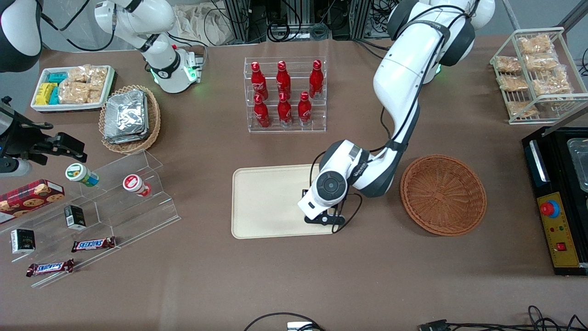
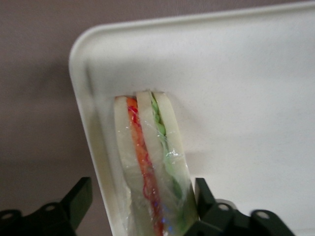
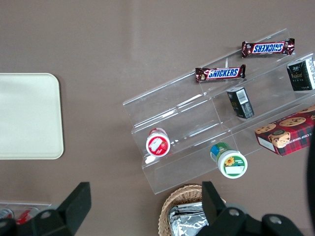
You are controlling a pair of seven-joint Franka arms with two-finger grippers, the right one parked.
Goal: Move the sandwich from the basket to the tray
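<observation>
The hand (image 2: 140, 209) of the left arm is over the end of the tray (image 1: 266, 202) that lies toward the working arm's end of the surface. Its fingers (image 2: 206, 199) stand apart on either side of the sandwich (image 2: 150, 162); one finger is at the wrap on the green-filling side, the other is clear of the sandwich. The hand is not gripping the sandwich.

The sandwich is inside the tray, close along the rim near a rounded corner. It stands on edge with its bread slices upright. Its long axis runs parallel to that rim, pointing from the hand outward toward the corner. The layers read, from the rim inward: pale bread, orange-red filling, pale bread, green filling, pale bread. Clear wrap covers it.

In the front view the arm hides the sandwich. The basket (image 1: 443, 194) sits just beside the tray, toward the working arm's end of the surface, holding nothing visible.

Farther from the front camera, a clear rack (image 1: 285, 94) holds six red bottles with white script, not legible. Toward the parked arm's end, two bars (image 1: 93, 244) read "SNICKERS".
</observation>
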